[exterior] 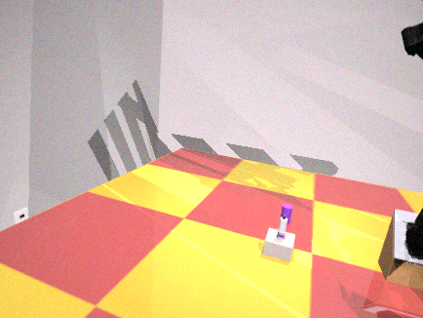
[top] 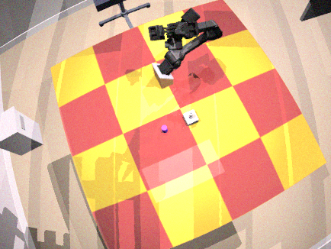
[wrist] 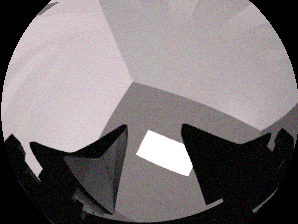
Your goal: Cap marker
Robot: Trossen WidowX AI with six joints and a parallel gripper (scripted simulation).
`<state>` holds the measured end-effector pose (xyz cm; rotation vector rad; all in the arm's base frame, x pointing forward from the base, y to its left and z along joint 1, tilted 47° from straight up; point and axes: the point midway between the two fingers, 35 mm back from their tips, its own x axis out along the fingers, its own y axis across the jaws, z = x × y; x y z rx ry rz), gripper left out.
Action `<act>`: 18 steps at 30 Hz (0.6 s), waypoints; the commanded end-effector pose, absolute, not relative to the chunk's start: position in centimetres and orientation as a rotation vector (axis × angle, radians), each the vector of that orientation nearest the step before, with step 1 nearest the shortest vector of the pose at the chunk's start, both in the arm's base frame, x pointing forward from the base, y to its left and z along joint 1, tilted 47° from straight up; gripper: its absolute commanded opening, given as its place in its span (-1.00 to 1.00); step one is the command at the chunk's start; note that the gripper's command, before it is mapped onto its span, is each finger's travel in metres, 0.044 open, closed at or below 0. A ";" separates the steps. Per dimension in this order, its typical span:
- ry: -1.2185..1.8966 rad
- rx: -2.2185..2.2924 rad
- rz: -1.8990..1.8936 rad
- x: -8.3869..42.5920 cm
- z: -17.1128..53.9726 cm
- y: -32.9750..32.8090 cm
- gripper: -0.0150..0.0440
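The white square holder block holds an upright white-and-purple marker. The short purple cylindrical cap stands on the checkered table, at the block's eight o'clock. The black gripper hangs half spread, pinching nothing.

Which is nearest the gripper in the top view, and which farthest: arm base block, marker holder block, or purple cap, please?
From the gripper, at the mat's far edge:
1. Arm base block, just below it.
2. Marker holder block, mid-mat.
3. Purple cap, slightly farther, left of the holder.

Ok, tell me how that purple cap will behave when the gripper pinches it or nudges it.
The cap is a short cylinder standing loose on its end on the table, so an off-centre nudge would probably tip it, and once on its side it would likely roll. It looks small and rigid, probably light. Its smooth round wall may slip unless the fingers close squarely across it.
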<state>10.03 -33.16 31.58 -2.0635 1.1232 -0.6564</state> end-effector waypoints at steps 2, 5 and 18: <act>1.083 -1.876 -0.364 13.9 25.0 -35.1 0.33; 1.063 -1.788 -0.229 15.6 22.0 -35.5 0.33; 0.909 -1.247 0.510 23.5 5.7 -30.6 0.33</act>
